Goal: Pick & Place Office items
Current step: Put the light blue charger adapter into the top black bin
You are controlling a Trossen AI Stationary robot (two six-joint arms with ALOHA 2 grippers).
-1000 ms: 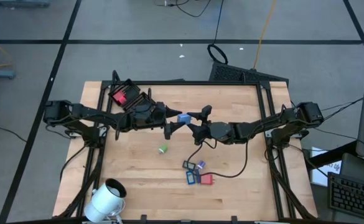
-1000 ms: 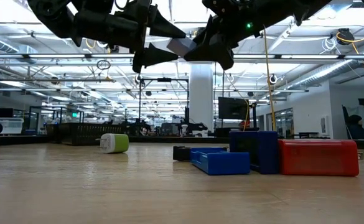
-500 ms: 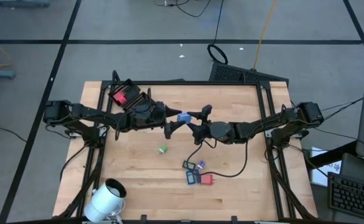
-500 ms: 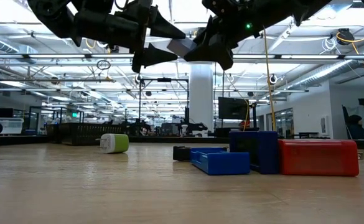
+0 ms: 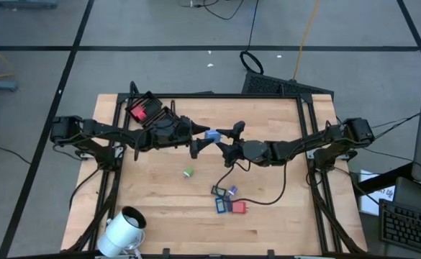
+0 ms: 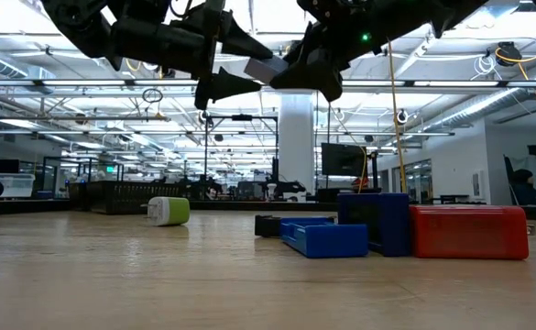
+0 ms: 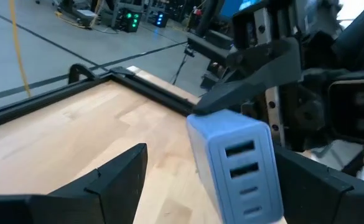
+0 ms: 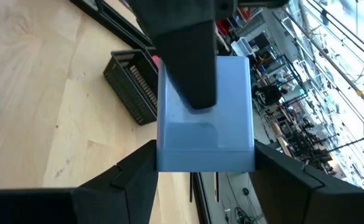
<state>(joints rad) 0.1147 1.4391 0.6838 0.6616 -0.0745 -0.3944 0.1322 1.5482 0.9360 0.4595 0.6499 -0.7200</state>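
Grippers meet above the middle of the wooden table (image 5: 160,208): the left gripper (image 5: 198,138) spreads its two fingers wide on either side of a pale blue rectangular block (image 5: 212,136), which the right gripper (image 5: 227,137) clamps between its fingers. Below, one green-and-white bit (image 5: 188,173) lies alone, and nearer the front edge four small flat pieces cluster together, two blue ones (image 5: 223,192), one black and one red (image 5: 239,207).

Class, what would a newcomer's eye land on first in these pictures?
Probably the two grippers meeting in mid-air above the table's middle, the right gripper holding a light blue block between the open fingers of the left gripper. Next, the small cluster of blue and red items lying below them.
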